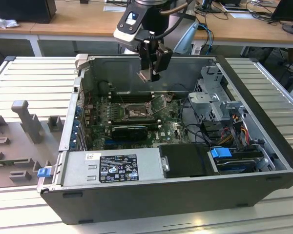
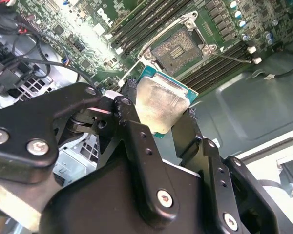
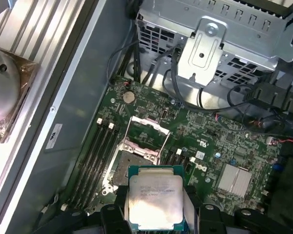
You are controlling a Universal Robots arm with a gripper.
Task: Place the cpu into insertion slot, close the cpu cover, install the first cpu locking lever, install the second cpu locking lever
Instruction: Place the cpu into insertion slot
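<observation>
Air separates the cpu (image 3: 155, 202), pinched by opposite edges between the fingers (image 2: 136, 130), from the insertion slot (image 3: 128, 168) below (well apart).

In the exterior view the arm (image 1: 145, 17) reached in from 12 o'clock, its wrist bent so the gripper (image 1: 147, 73) pointed straight down toward 6 o'clock and hung in the air. In both wrist views the black fingers (image 2: 136, 136) were clamped on the cpu (image 3: 155, 197), one finger against each of two opposite edges.
</observation>
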